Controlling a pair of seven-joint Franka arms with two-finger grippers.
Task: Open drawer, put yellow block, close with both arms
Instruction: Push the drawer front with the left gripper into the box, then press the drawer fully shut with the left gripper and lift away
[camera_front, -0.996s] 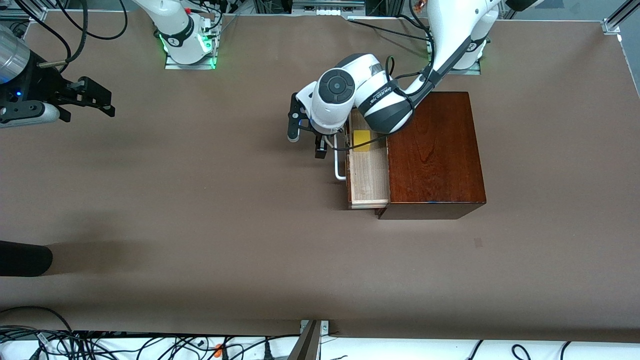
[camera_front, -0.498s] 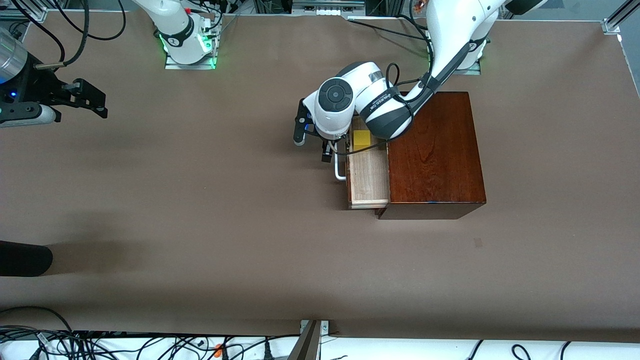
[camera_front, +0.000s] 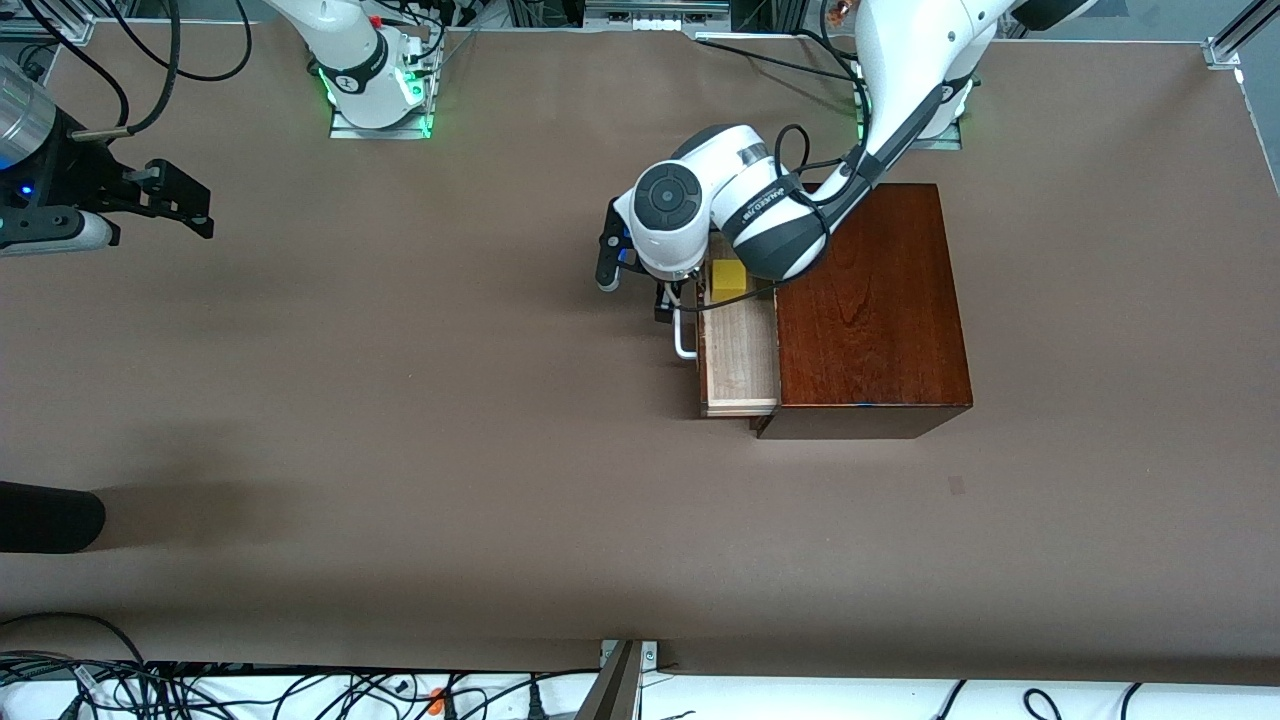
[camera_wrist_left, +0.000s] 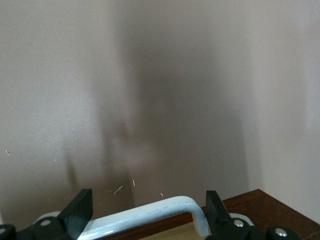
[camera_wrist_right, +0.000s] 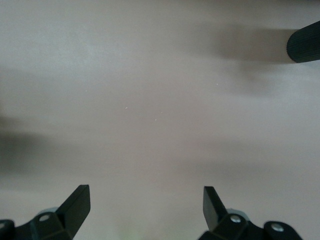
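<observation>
The right gripper (camera_front: 185, 205) is hanging over the table (camera_front: 400, 400) at the right arm's end, fingers (camera_wrist_right: 75, 205) spread apart, gripping nothing. The left gripper (camera_front: 665, 300) is sitting at the white handle (camera_front: 683, 340) of the drawer (camera_front: 740, 350), fingers (camera_wrist_left: 80, 215) apart, the bar between them. The drawer is standing partly open from the wooden box (camera_front: 870, 310). The yellow block (camera_front: 727, 279) is lying inside the drawer.

One dark reddish-brown wooden box (camera_front: 870, 305) stands on the brown desk (camera_front: 400, 420), with one pale light-wood drawer (camera_front: 740, 360) bearing one white U-shaped bar handle (camera_front: 682, 340). One small bright yellow cube (camera_front: 727, 279) lies inside. Two white jointed arms carry two black claws: the left claw (camera_front: 665, 300) and the right claw (camera_front: 195, 205).
</observation>
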